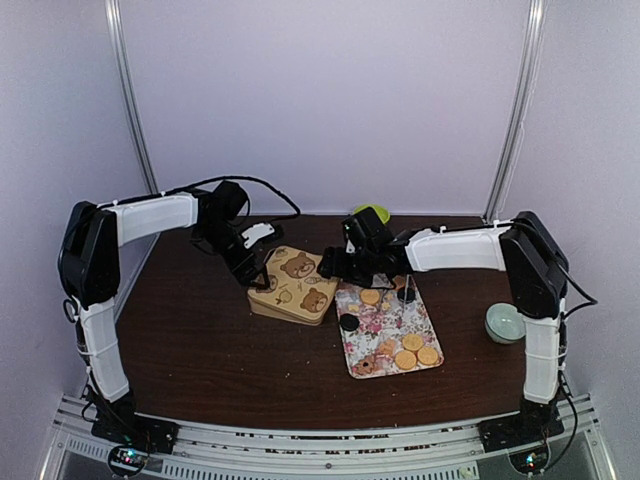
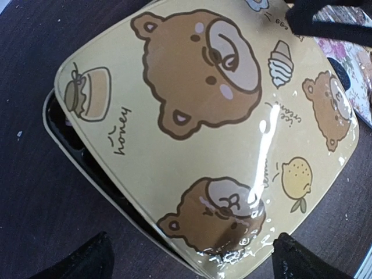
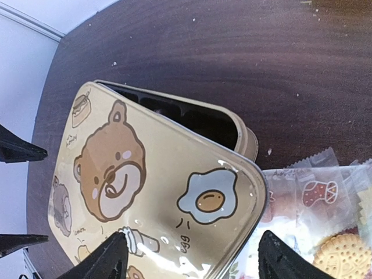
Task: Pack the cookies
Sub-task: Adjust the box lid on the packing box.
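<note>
Round golden cookies (image 1: 412,342) and a dark one (image 1: 349,322) lie on a floral tray (image 1: 380,320) right of centre. One golden cookie (image 3: 343,256) and a clear wrapped packet (image 3: 314,192) show in the right wrist view. A yellow tin with a bear-print lid (image 1: 293,285) sits left of the tray. The lid (image 2: 203,116) lies askew, and the tin's dark inside (image 3: 192,116) shows along one edge. My left gripper (image 2: 189,261) is open, its fingers either side of the lid's left corner. My right gripper (image 3: 192,261) is open, astride the lid's right corner by the egg print.
A pale green bowl (image 1: 505,322) stands at the right by the right arm's base. A green object (image 1: 372,212) sits at the back behind the right wrist. The dark wooden table (image 1: 200,340) ends at white walls on three sides.
</note>
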Motion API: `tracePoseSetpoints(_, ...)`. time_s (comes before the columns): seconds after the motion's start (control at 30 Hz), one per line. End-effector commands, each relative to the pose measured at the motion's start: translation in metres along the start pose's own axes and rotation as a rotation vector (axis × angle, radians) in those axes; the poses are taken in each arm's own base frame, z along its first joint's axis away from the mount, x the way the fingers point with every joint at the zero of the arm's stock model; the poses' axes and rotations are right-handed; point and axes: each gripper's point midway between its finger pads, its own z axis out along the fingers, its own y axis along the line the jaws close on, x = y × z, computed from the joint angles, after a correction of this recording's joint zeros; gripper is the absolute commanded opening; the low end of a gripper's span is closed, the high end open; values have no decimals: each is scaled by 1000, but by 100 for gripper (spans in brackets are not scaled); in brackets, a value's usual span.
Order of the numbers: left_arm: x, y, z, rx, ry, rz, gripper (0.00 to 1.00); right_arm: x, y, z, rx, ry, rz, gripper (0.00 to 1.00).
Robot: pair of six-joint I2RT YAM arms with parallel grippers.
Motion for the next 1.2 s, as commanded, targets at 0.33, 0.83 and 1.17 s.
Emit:
tracePoseSetpoints(0.33, -4, 43, 10, -37, -24, -103, 98, -12, 25, 29, -37, 6, 25, 74)
tracePoseSetpoints(0.83, -25, 55, 17, -27, -52, -108, 98, -20, 1, 46, 47, 17, -6, 70)
tracePoseSetpoints(1.17, -34, 55, 7, -9, -46, -73, 98, -36, -19, 56, 86, 19, -5, 64)
